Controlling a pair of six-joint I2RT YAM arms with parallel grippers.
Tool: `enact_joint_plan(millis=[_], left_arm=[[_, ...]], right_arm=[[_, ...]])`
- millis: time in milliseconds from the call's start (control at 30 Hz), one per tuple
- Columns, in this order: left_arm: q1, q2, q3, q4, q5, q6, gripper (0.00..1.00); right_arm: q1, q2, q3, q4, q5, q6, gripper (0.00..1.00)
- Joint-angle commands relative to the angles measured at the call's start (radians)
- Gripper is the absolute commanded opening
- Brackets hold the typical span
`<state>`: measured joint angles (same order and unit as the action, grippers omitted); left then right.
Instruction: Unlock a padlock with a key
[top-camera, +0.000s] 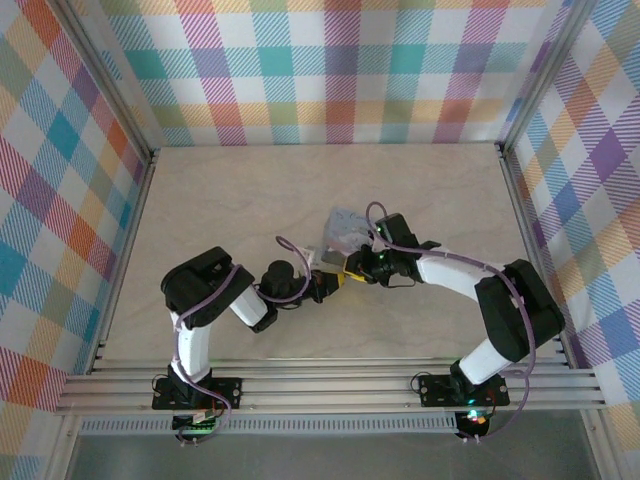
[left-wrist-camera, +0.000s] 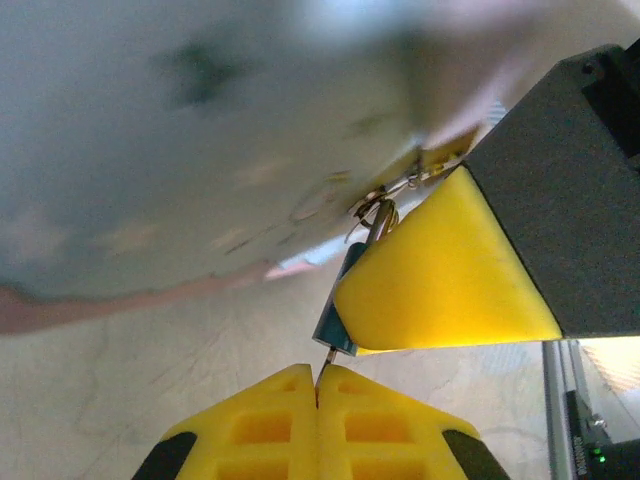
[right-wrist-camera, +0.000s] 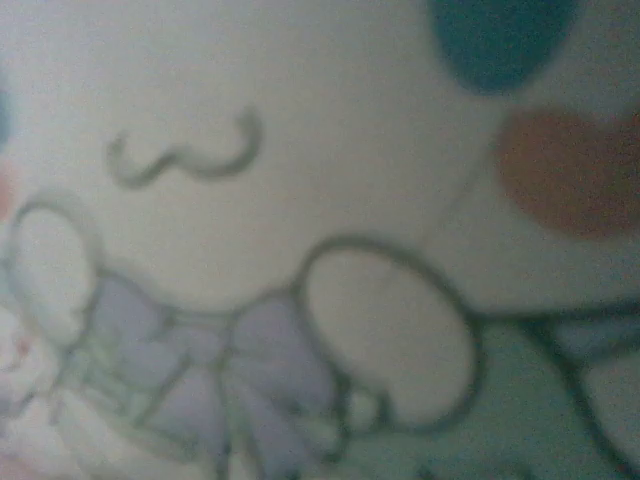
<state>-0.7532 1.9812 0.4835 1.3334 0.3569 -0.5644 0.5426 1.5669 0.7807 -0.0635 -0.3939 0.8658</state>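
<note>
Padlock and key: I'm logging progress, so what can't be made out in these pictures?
- Padlock: left wrist view, mostly hidden behind the right gripper's yellow finger; keyhole unseen.
- Key: only a thin tip pokes from the shut left gripper.
- Top view: both too small between the arms.
- Right wrist view: the box lid is blurred, too close.

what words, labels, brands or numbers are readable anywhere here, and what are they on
No readable text anywhere.
On the box lid: a blurred cartoon drawing, no letters or numbers to make out.
</note>
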Motion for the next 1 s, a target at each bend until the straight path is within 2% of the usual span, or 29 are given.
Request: enact_joint_plan(millis=[0, 333, 433, 633, 867, 967], left_arm=[[-0.044, 0.042, -0.027, 0.019, -0.033, 0.014, 0.00], [-0.063, 0.047, -0.057, 0.018, -0.106, 0.023, 0.00], [-0.069, 0.048, -0.061, 0.018, -0.122, 0.024, 0.00], [-0.080, 0.045, -0.069, 0.016, -0.151, 0.034, 0.00], [-0.084, 0.036, -0.068, 0.013, -0.150, 0.028, 0.00], [-0.086, 0.030, -0.066, 0.008, -0.149, 0.024, 0.00]], right_arm=[[0.023, 0.044, -0.073, -0.003, -0.084, 0.127, 0.15], [0.025, -0.045, -0.087, -0.010, 0.020, 0.140, 0.47], [0.025, -0.081, -0.098, -0.010, 0.047, 0.151, 0.53], [0.025, -0.110, -0.130, 0.001, 0.088, 0.172, 0.55], [0.025, -0.117, -0.214, 0.156, 0.117, 0.262, 0.55], [0.027, -0.111, -0.207, 0.166, 0.128, 0.261, 0.54]])
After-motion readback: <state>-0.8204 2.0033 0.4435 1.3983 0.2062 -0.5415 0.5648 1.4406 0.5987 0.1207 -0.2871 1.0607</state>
